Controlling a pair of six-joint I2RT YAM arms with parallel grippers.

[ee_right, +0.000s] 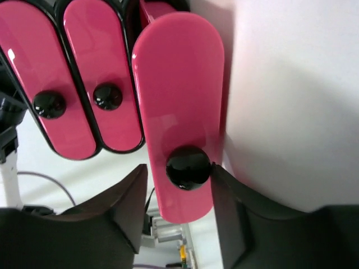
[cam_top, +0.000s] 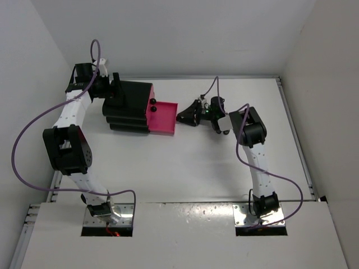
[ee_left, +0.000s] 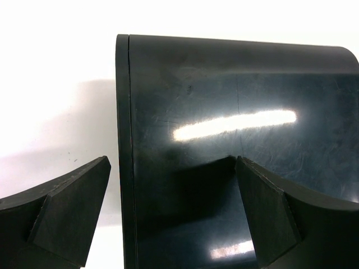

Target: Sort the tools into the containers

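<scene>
Pink drawer (cam_top: 162, 117), one of three, pulled out of black cabinet (cam_top: 128, 103) at worktop's (cam_top: 224, 168) far left. Right jaws half open around its black knob (ee_right: 188, 167), not clamped. Left jaws wide open at cabinet's rear edge, empty.

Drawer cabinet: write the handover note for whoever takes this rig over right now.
Left gripper: open, straddling the rear edge of the black cabinet, not clamped.
Right gripper: open, jaws either side of the knob on the pulled-out end drawer.
Things: the other two drawers are shut; no tools show in any view.
Done: one drawer open.
Left: find the tools, sort them into the drawers, close up.
</scene>
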